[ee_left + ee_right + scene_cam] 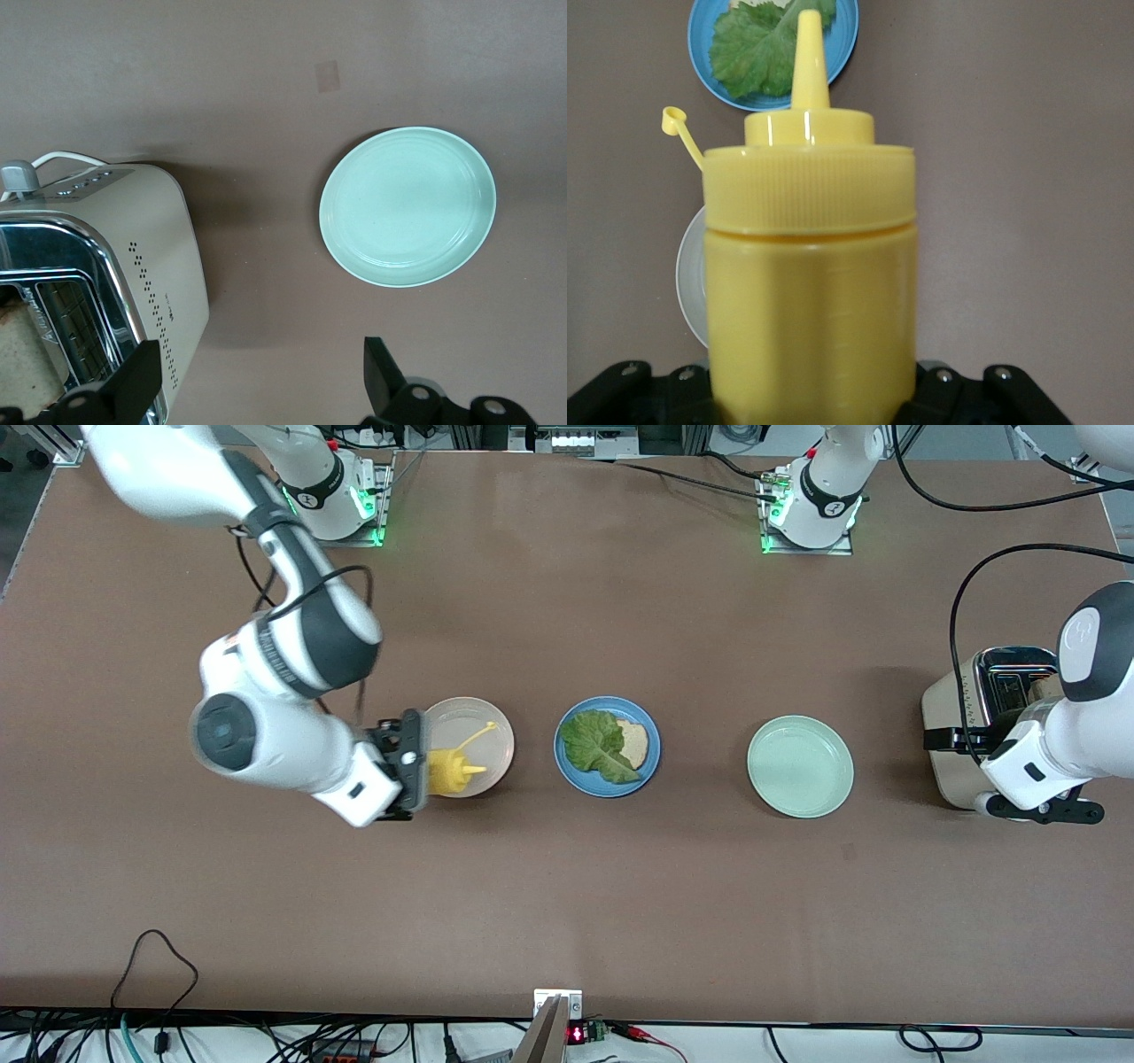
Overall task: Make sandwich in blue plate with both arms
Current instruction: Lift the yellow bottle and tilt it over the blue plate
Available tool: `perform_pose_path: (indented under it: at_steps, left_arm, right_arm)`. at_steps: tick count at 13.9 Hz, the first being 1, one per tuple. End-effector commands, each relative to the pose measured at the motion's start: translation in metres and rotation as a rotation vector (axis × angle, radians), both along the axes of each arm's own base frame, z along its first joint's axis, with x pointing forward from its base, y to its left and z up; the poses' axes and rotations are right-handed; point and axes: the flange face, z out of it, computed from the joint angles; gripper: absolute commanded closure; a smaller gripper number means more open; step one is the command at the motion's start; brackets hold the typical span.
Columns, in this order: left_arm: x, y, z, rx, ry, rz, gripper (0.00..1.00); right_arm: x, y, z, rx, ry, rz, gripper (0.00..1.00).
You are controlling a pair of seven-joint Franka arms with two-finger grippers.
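The blue plate (pixel 651 766) lies mid-table and holds a green lettuce leaf (pixel 597 744) on a bread slice (pixel 635 744); both show in the right wrist view, the plate (pixel 843 35) and the leaf (pixel 757 49). My right gripper (pixel 415 766) (pixel 811 390) is shut on a yellow squeeze bottle (pixel 447 771) (pixel 811 266). The bottle lies tilted over the beige-white plate (pixel 492 726), its nozzle toward the blue plate and its cap hanging open. My left gripper (pixel 1045 811) (pixel 259 376) is open and empty over the toaster's (pixel 961 717) (pixel 159 248) edge. A tan surface (pixel 22 354) shows in the toaster's slot.
An empty pale mint-green plate (pixel 800 766) (pixel 407 205) lies between the blue plate and the toaster. The left arm's black cable (pixel 961 593) loops over the toaster. Cables hang along the table edge nearest the front camera.
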Motion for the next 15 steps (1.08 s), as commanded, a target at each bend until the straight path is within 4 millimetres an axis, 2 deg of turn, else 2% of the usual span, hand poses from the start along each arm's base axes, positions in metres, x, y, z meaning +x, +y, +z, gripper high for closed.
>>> perform_pose_path:
  at_steps: [1,3,5,7,10,15]
  left_arm:
    - [0.001,0.003,0.008,0.009,-0.013,-0.015,0.0]
    - [0.0,0.003,0.007,0.008,-0.01,-0.014,0.0]
    - [0.001,0.001,0.008,0.009,-0.012,-0.018,0.0]
    - [0.001,0.0,0.007,0.008,-0.011,-0.019,0.0]
    - [0.001,0.001,0.008,0.008,-0.014,-0.016,0.0]
    - [0.002,0.002,0.008,0.012,-0.02,-0.016,0.0]
  right_arm:
    - [-0.022,0.062,-0.002,-0.115,-0.07,-0.044,0.84]
    - [-0.044,0.103,-0.015,-0.199,-0.121,-0.042,0.84]
    - [-0.06,0.129,-0.037,-0.276,-0.161,-0.042,0.84]
    - [-0.076,0.152,-0.047,-0.32,-0.201,-0.014,0.84]
    - [-0.091,0.171,-0.06,-0.39,-0.249,0.044,0.84]
    - [-0.095,0.174,-0.062,-0.407,-0.257,0.056,0.84]
